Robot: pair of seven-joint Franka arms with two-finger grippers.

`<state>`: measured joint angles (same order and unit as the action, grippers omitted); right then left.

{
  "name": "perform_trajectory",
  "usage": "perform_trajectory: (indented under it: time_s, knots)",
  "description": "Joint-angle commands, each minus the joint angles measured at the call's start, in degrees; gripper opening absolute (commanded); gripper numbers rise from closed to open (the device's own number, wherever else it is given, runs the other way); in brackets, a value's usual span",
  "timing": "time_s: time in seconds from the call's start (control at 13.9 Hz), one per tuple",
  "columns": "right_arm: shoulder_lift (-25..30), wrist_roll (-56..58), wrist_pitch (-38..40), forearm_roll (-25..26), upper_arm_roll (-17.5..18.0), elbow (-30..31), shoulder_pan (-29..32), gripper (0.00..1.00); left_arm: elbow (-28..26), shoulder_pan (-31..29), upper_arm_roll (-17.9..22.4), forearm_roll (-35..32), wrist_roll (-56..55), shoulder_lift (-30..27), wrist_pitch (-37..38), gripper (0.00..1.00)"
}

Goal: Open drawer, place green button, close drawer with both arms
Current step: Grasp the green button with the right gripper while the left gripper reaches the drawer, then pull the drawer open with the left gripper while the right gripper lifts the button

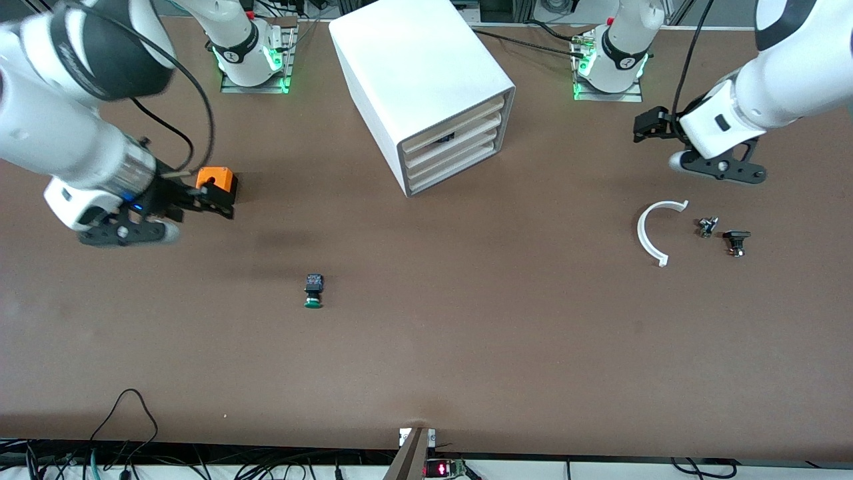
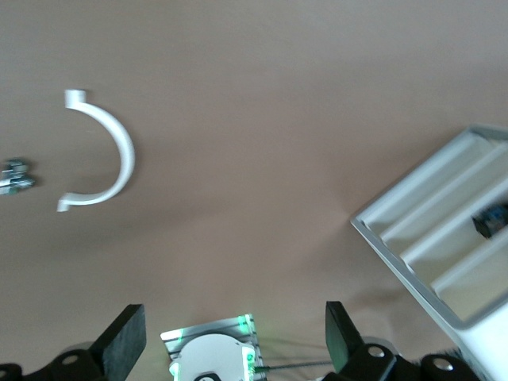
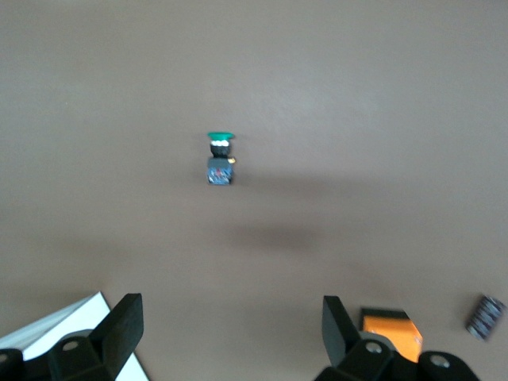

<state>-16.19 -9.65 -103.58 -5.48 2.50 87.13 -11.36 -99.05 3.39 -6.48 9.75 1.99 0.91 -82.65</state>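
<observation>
1. Brown table [image 1: 466, 333], front view: white cabinet [image 1: 426, 87] stands between the two arm bases, its stacked cream drawer [image 1: 453, 143] fronts all pushed in. Button [image 1: 313, 291] lies on its side on bare table, nearer the camera than the cabinet, toward the right arm's end, green cap pointing at the camera. Orange cube [image 1: 216, 179] sits by the right gripper [image 1: 216, 200], which hangs over the table next to it. Left gripper [image 1: 645, 127] is up over the left arm's end of the table; white curved clip [image 1: 650, 233], small metal part [image 1: 707, 227] and small black part [image 1: 736, 241] lie nearby.
2. Left wrist view: left gripper [image 2: 234, 337] fingers spread apart, holding nothing. Clip [image 2: 111, 155], metal part [image 2: 16, 176] and cabinet [image 2: 444, 262] show.
3. Right wrist view: right gripper [image 3: 230, 329] fingers apart, holding nothing. Button [image 3: 220, 157] lies on open table, well apart from the fingers; orange cube [image 3: 389, 332] just beside one finger, black ribbed part [image 3: 484, 316] near it.
</observation>
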Motion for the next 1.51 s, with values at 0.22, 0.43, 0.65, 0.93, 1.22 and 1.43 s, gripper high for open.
perform_trajectory:
  time_s: [0.22, 0.43, 0.65, 0.93, 1.22, 1.43]
  knots:
    - [-9.0, 3.1, -17.3, -0.4, -0.3, 5.7, -1.8, 1.0, -5.3, -0.1, -0.9, 17.5, 6.9, 8.1, -8.3, 0.99]
    - [-13.6, 2.8, -24.5, -0.8, -0.3, 7.5, -4.3, 1.0, -13.2, -0.1, -2.1, 26.9, 16.3, 8.4, -17.9, 0.99]
    - [-19.4, 2.2, -33.0, -0.8, -0.2, 8.2, -5.2, 1.0, -19.6, -0.1, -3.8, 38.1, 26.5, 10.4, -24.1, 0.99]
    - [-22.7, 2.2, -37.9, -0.8, -0.3, 9.7, -5.6, 1.0, -24.4, -0.9, -3.8, 52.5, 44.4, 16.7, -24.0, 0.99]
    - [-24.6, -0.8, -39.2, -1.0, -0.2, 9.8, -6.3, 1.0, -26.4, -0.8, -3.9, 59.1, 54.7, 22.5, -22.7, 0.93]
    - [-24.6, -2.2, -39.2, -0.9, -0.3, 9.7, -7.0, 0.87, -27.0, -0.1, -5.7, 64.8, 58.8, 26.7, -22.6, 0.78]
